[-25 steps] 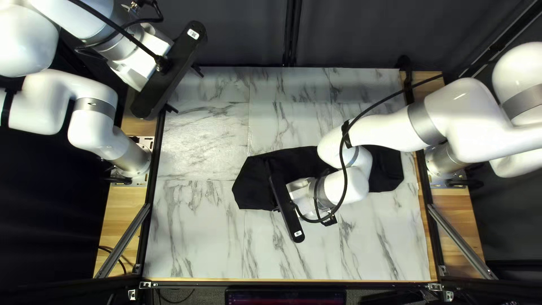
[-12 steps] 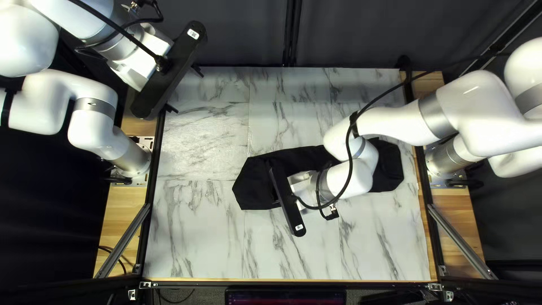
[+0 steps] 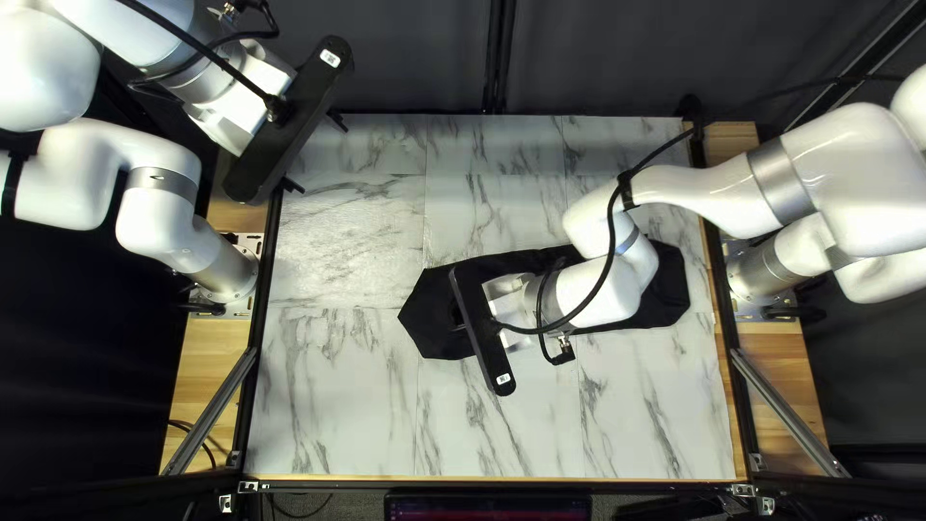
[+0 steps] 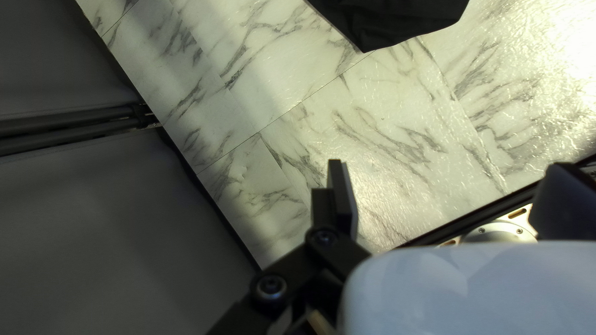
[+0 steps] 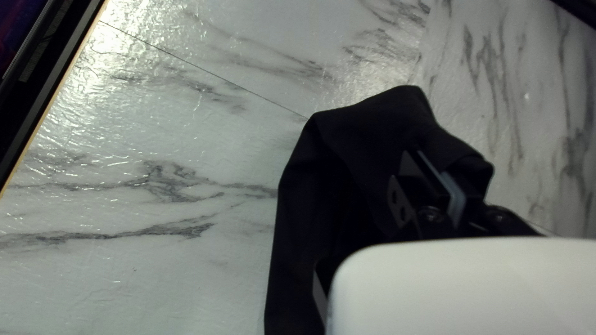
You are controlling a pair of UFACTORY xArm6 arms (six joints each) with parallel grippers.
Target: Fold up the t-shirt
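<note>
In the top left view the black t-shirt (image 3: 429, 318) lies as a long bundle across the middle of the table. Over its left part is my right gripper (image 3: 482, 333), its body hiding its tips. My left gripper (image 3: 316, 154) hangs open at the far left corner, well away from the cloth. The left wrist view has that gripper (image 4: 448, 170) empty above bare marble, the shirt's end (image 4: 397, 18) lying beyond it. In the right wrist view the right gripper (image 5: 434, 183) is right at the shirt (image 5: 372, 133), whose dark folds surround it.
Marble table (image 3: 338, 405) shows on the near side of the shirt and beyond it. A loose black cable (image 3: 610, 241) loops along my right arm. Metal braces (image 3: 207, 410) stand at the table's side edges, and a dark curtain (image 3: 415, 58) hangs behind.
My right gripper has shifted slightly toward the left and the far edge, its arm drawing back. The shirt's near-left corner has moved a little to the right. The left arm is still.
</note>
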